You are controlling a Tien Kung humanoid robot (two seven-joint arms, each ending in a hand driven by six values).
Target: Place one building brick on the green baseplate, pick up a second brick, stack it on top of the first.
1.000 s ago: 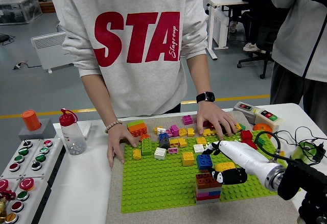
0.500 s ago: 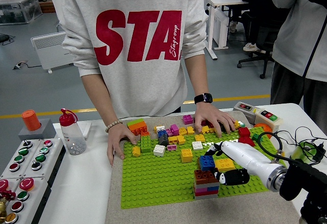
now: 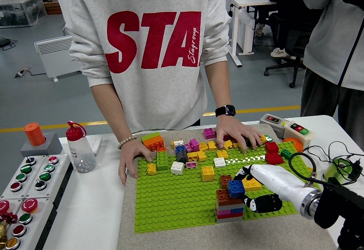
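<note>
The right hand's fingers (image 3: 245,177) are pinched around a blue brick (image 3: 235,188), with a yellow brick (image 3: 252,184) sitting on the baseplate just behind the hand, not held. The right hand (image 3: 250,187) holds the blue brick at the top of a small stack (image 3: 230,204) of brown, pink, grey and red bricks on the near right part of the green baseplate (image 3: 170,204). Whether the blue brick is fully seated on the brown one I cannot tell.

The likely trouble is a crooked seat: if the brick goes down tilted or offset, the studs will not lock and it could slide off once the fingers let go. Pushing sideways could also topple the tall stack.

Farther back, loose bricks (image 3: 193,153) lie scattered across the baseplate's far edge. A person stands at the far side of the counter (image 3: 91,204) with both hands pressing down on the baseplate's far edge, one hand (image 3: 132,159) on the left, the other hand (image 3: 239,133) on the right. The robot's left arm is out of view.
</note>
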